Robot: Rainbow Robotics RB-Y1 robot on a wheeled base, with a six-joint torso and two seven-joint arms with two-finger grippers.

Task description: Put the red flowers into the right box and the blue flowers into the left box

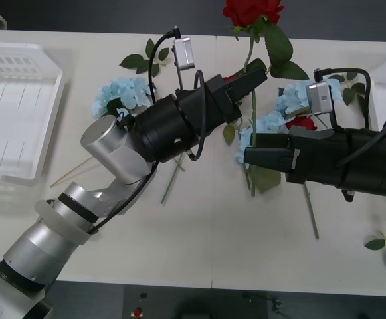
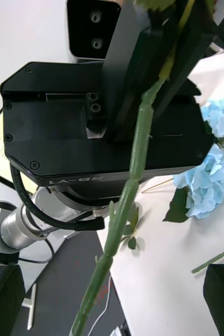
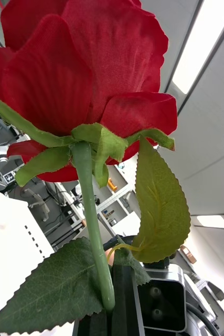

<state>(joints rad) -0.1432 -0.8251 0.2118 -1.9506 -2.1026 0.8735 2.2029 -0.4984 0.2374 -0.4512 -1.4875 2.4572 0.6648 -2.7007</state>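
The left gripper (image 1: 254,74) is clamped on the thin green stem of a red rose (image 1: 252,12), held roughly level above the white worktop (image 1: 199,246): fabric bloom at the far end, stem reaching toward the near side. The right gripper (image 1: 249,157) sits near the stem's free end; it is open. Pale blue hydrangea clusters (image 1: 123,93) lie behind on the worktop, and the ribbed translucent left box (image 1: 43,126) stands at the far left

Bright ceiling light, perhaps soft shadows

My left gripper (image 1: 256,74) pinches a rose (image 1: 252,11) stem above the table (image 1: 212,226), right gripper (image 1: 249,157) just below, left box (image 1: 16,113) far left.
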